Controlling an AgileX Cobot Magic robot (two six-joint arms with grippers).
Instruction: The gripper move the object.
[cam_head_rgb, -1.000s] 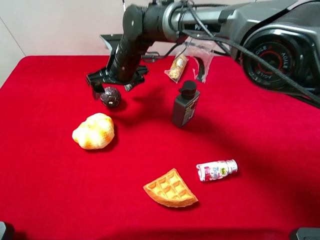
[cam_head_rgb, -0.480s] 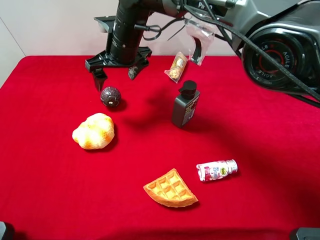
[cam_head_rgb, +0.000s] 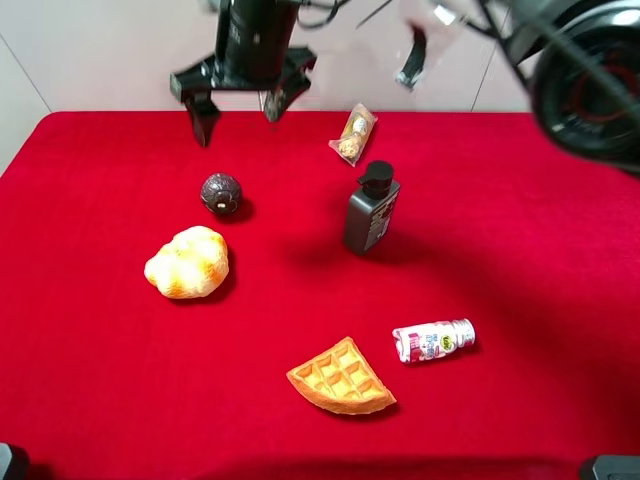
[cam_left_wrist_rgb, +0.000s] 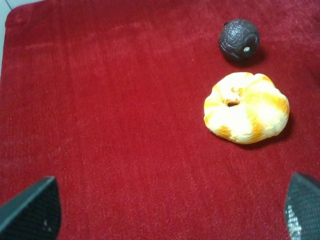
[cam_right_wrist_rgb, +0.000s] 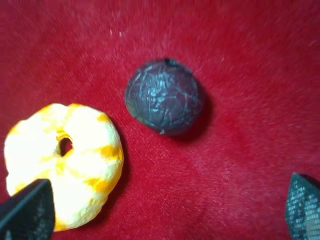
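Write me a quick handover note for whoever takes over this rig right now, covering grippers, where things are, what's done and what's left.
Right gripper: open, empty, raised above the far part of the red cloth.
Left gripper: open, empty, only its fingertips show in its own wrist view.
The dark ball sits on the cloth, free of both grippers, just beyond the bread roll and apart from it.
Done: judging by how things lie, the ball is set down and released.
Left: nothing is gripped; check whether the ball's spot is the intended one.
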